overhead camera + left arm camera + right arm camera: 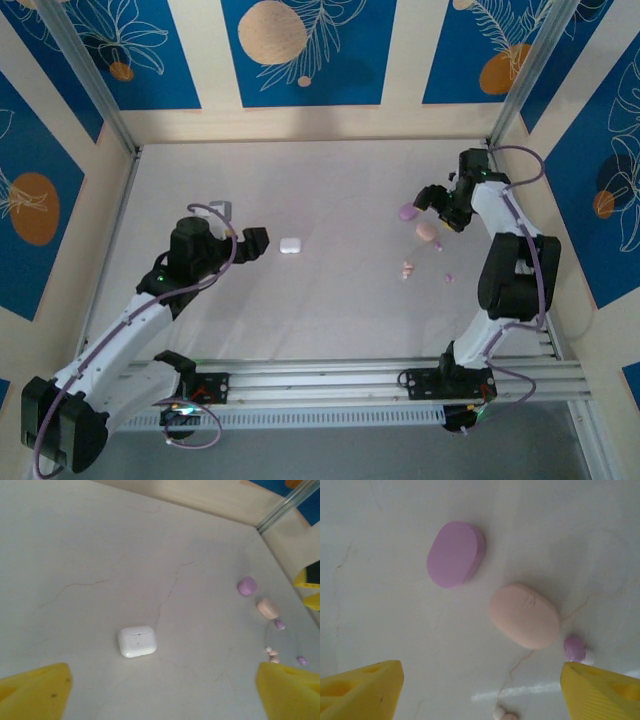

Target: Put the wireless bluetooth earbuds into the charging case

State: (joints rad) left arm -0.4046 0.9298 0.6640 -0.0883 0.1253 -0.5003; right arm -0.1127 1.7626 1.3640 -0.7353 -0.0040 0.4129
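Note:
A white charging case [137,641] lies shut on the table, just right of my left gripper [245,232] and ahead of it in the left wrist view. That gripper [162,695] is open, with bare table between its yellow fingers [35,692]. My right gripper [437,210] hovers open over a purple case [456,554] and a peach case [524,615], touching neither. A purple earbud [574,648] lies beside the peach case. A peach and white pair of earbuds [406,270] lies nearer the front, with another purple earbud [448,278] to its right.
Patterned blue and cream walls with metal corner posts [90,75] close in the table on three sides. The rail [350,380] carrying both arm bases runs along the near edge. Open tabletop [350,200] spreads between the white case and the right-hand cluster.

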